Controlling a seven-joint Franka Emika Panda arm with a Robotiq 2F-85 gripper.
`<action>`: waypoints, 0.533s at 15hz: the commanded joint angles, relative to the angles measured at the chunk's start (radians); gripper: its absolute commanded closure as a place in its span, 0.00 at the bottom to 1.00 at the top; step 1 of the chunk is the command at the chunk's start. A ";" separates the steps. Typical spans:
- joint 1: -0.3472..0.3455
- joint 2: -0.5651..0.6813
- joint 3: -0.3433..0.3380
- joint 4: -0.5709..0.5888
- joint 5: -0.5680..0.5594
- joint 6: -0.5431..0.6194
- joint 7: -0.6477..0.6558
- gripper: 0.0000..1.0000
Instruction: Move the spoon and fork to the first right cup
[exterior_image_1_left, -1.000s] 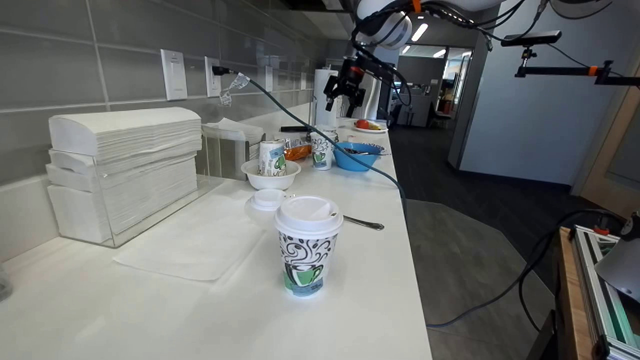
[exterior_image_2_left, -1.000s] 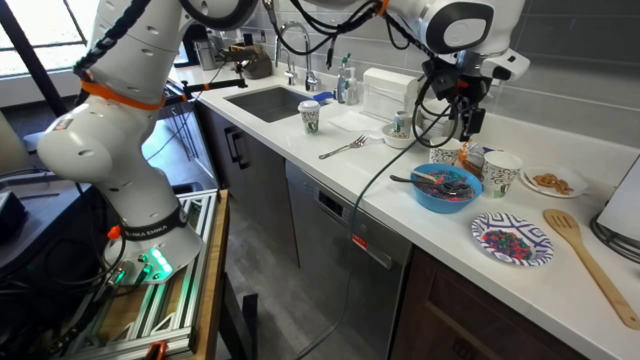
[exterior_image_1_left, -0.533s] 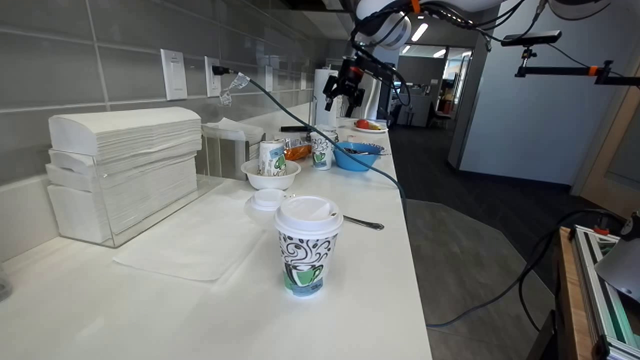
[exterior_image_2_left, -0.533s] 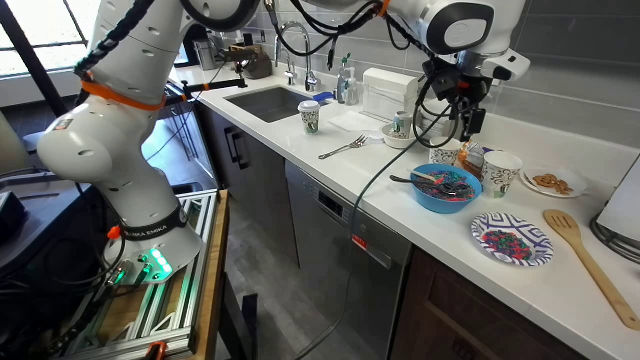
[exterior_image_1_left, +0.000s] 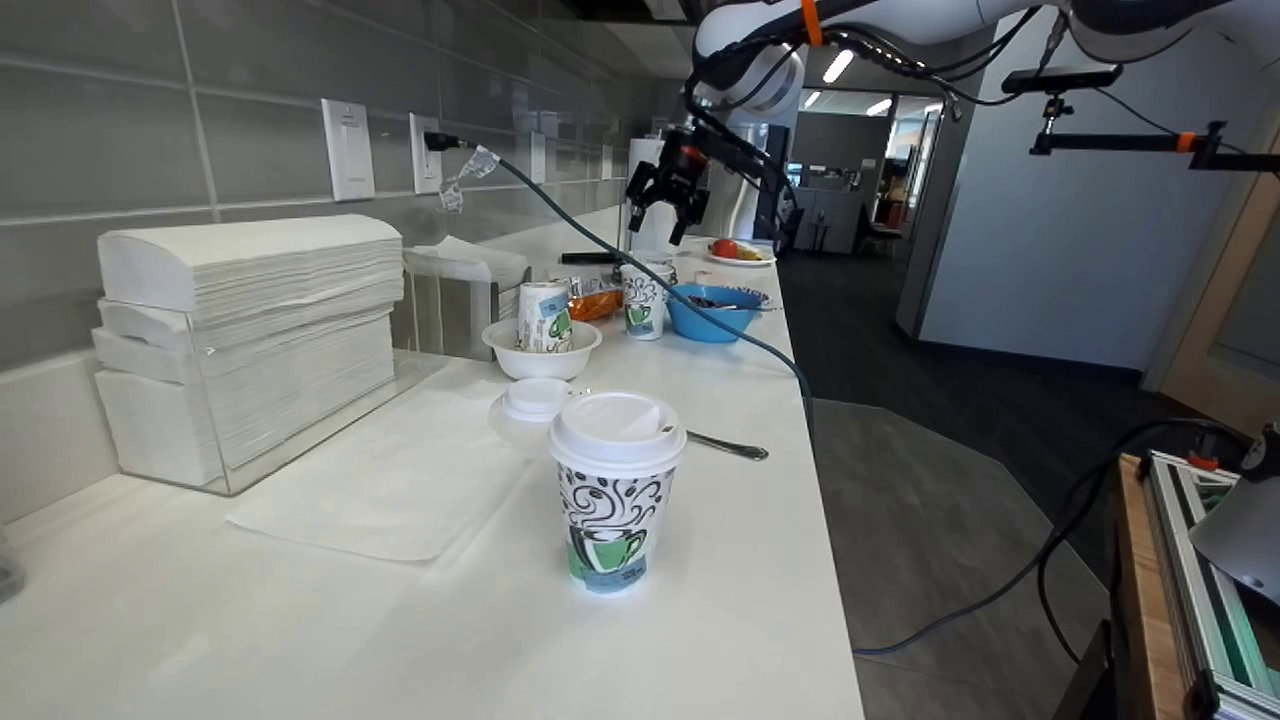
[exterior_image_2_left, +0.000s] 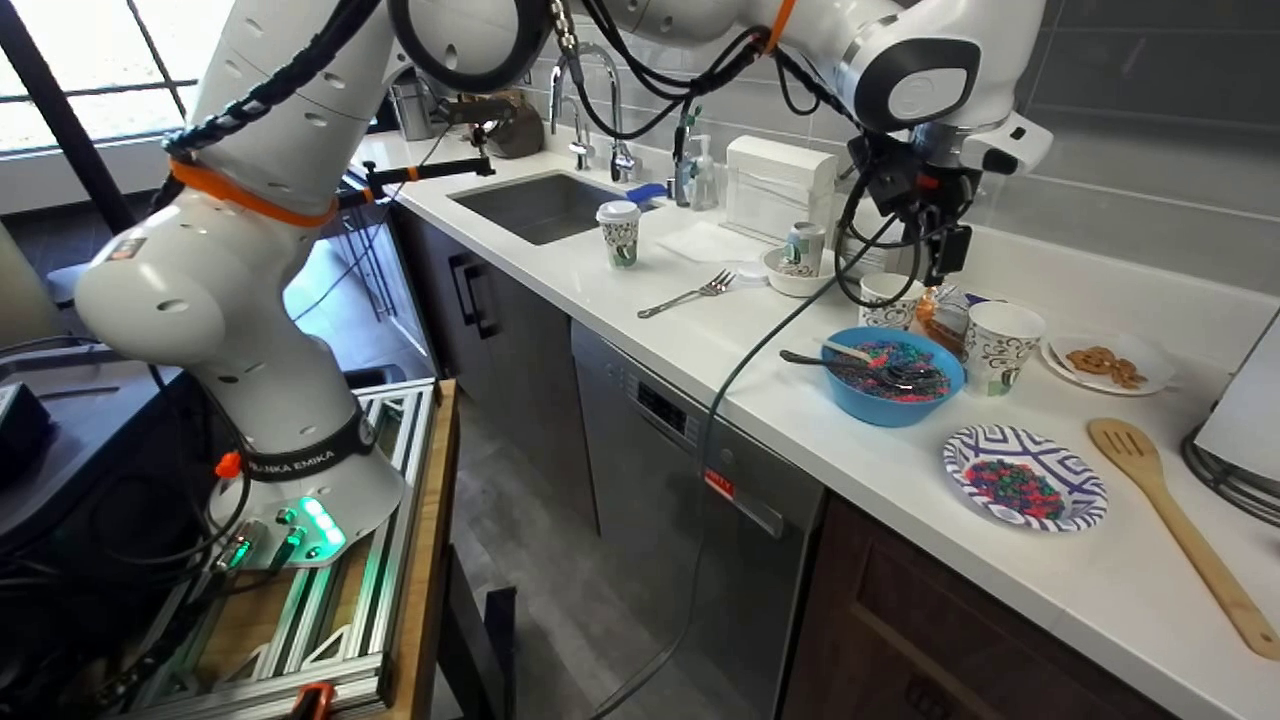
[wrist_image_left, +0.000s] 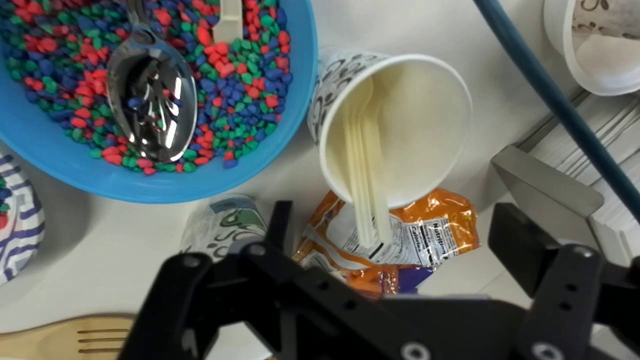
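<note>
Up there the end effector (wrist_image_left: 393, 222) hangs higher than the cup (wrist_image_left: 430, 125), spread wide, holding nothing. What I take for the spoon and fork (wrist_image_left: 359, 170) lean inside that cup, long axis crossing its rim toward the end effector.

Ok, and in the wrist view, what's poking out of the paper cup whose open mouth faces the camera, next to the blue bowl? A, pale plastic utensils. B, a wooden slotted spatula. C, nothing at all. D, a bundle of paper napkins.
A: in the wrist view, the pale plastic utensils lean inside the paper cup beside the blue bowl, their ends reaching out past its rim.
</note>
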 joint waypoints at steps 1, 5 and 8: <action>0.001 0.068 0.009 0.078 -0.004 0.049 0.011 0.00; -0.001 0.096 0.009 0.111 -0.006 0.052 0.019 0.20; -0.002 0.107 0.010 0.125 -0.007 0.045 0.019 0.36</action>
